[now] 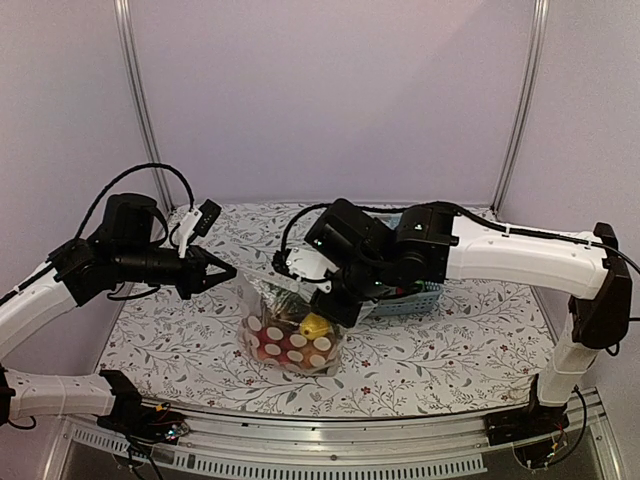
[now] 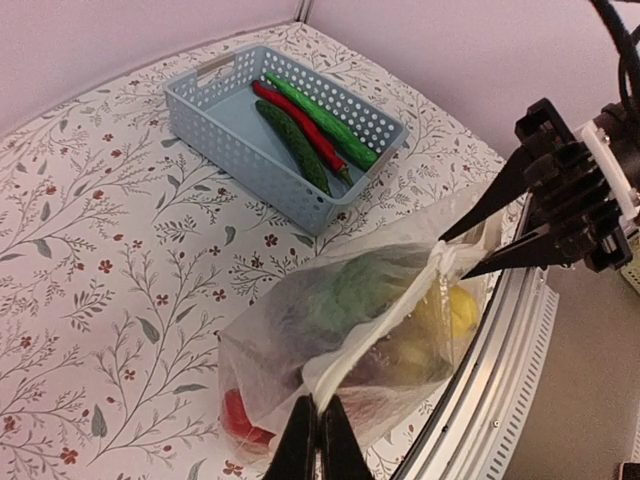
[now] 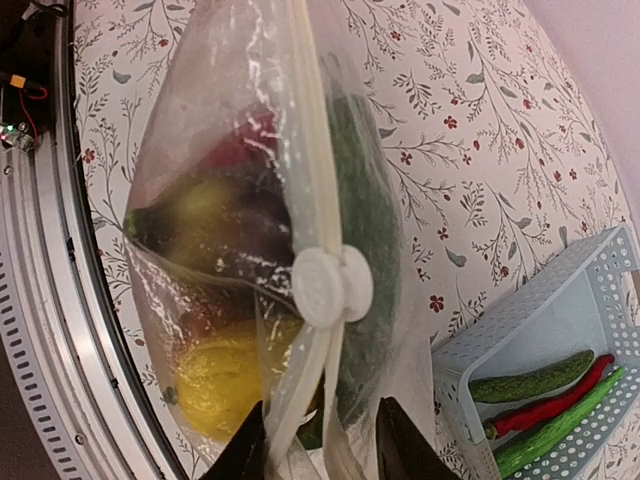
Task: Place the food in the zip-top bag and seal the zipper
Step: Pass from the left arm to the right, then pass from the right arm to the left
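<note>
Lavender walls back a floral-print worktop. Near its front edge sits the zip-top bag, a yellow piece showing inside. The left arm reaches in low from the side, the left claw pinched tight on the bag's mouth edge. The right arm folds across and tips down over the bag, the right claw partly parted astride the zipper; whether it touches the plastic is unclear. Cucumbers and a chili lie in the basket.

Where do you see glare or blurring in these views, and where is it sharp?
Right wrist: glints streak the zip-top bag, whose cloudy film blurs the food; left wrist: bag milky, basket crisp; top external: even light, soft shadows.
</note>
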Controlling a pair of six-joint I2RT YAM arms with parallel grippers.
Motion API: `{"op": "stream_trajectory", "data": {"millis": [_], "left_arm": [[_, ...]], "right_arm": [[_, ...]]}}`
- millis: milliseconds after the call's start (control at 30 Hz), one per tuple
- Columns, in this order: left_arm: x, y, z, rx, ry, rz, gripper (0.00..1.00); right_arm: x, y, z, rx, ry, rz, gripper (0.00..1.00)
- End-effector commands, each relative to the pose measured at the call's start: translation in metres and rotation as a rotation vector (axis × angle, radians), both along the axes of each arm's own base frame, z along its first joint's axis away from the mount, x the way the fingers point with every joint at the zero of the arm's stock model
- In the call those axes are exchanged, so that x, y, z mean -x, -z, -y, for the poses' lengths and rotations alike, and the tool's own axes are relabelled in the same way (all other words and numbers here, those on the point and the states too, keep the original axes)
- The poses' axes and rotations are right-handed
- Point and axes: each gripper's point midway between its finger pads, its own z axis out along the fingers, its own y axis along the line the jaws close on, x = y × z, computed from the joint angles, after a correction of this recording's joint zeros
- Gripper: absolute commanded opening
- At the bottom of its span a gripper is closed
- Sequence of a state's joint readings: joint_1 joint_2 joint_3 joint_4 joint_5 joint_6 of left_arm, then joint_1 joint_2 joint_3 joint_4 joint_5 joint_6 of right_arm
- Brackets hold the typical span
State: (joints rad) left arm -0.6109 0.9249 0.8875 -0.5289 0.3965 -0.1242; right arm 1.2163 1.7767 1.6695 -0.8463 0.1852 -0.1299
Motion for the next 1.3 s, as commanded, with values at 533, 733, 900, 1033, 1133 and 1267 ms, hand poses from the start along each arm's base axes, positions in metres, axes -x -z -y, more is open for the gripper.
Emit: {"op": "stream_trajectory", "data": {"millis": [533, 733, 900, 1033, 1133, 1267], "left_arm": [[0.012, -0.055, -0.007, 0.109, 0.033, 0.221, 0.87], [0.035, -0.051, 0.012, 0.108, 0.219, 0.241, 0.93], [0.057, -0.031, 0.033, 0.123, 0.380, 0.151, 0.92], [0.061, -0.016, 0.044, 0.096, 0.424, 0.107, 0.91], [0.060, -0.012, 0.050, 0.084, 0.442, 0.095, 0.88], [0.061, -0.008, 0.056, 0.077, 0.465, 0.076, 0.80]], "right_arm": [[0.037, -0.057, -0.027, -0.272, -0.121, -0.196, 0.00], [0.046, -0.059, -0.030, -0.290, -0.170, -0.224, 0.00], [0.048, -0.054, -0.028, -0.279, -0.177, -0.234, 0.00], [0.053, -0.052, -0.028, -0.280, -0.193, -0.256, 0.00], [0.055, -0.052, -0.028, -0.282, -0.203, -0.264, 0.00], [0.057, -0.048, -0.027, -0.272, -0.208, -0.273, 0.00]]}}
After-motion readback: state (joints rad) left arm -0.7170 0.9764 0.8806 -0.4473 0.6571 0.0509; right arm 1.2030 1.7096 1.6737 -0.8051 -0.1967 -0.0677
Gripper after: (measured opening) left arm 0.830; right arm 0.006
